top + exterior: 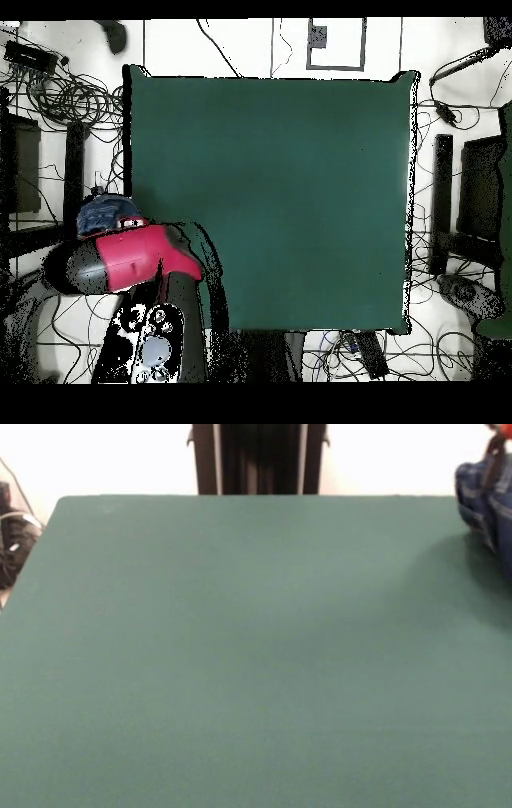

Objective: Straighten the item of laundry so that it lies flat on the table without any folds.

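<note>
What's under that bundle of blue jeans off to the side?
The jeans hang bunched from the red arm at the table's edge. Part of them hangs over the green top; the rest is past the edge, over the floor. The gripper itself is partly hidden.

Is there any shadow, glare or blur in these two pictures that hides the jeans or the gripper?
Front view: the jeans are blurred and cut by the right edge, with a soft shadow on the table beside them; no glare. Overhead view: the red arm covers most of the jeans at the table's left edge; the gripper cannot be made out.
</note>
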Tool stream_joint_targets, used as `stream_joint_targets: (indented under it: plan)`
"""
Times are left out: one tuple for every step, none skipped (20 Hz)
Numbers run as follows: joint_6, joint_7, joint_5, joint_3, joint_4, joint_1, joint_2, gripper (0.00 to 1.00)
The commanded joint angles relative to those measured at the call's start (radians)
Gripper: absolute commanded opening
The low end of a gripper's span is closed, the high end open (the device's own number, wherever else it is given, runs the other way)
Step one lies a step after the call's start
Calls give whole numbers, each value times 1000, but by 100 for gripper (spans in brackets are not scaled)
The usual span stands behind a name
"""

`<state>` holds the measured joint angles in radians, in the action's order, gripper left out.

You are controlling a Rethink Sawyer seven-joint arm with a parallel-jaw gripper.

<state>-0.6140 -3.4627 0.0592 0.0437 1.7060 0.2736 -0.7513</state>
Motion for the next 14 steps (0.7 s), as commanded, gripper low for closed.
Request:
stream_joint_targets:
  plan:
    - [-79,517,131,-204,101,-193,-72,0]
    - [-116,535,142,-210,94,-211,-86,0]
    - [-122,563,145,-233,104,-246,-101,0]
    - [-128,591,149,-256,114,-282,-116,0]
    - [-113,630,155,-289,131,-328,-121,0]
    - [-109,645,166,-302,133,-350,-121,0]
    - [-104,668,175,-320,135,-378,-116,0]
    - [-100,675,186,-329,134,-394,-115,0]
    - [-97,695,199,-345,134,-418,-112,0]
    - [-92,706,210,-356,134,-434,-109,0]
    - [-86,717,222,-367,134,-450,-106,0]
    - [-88,723,226,-377,139,-464,-108,0]
    - [-89,730,230,-388,143,-478,-109,0]
    - [-94,733,235,-393,146,-486,-115,0]
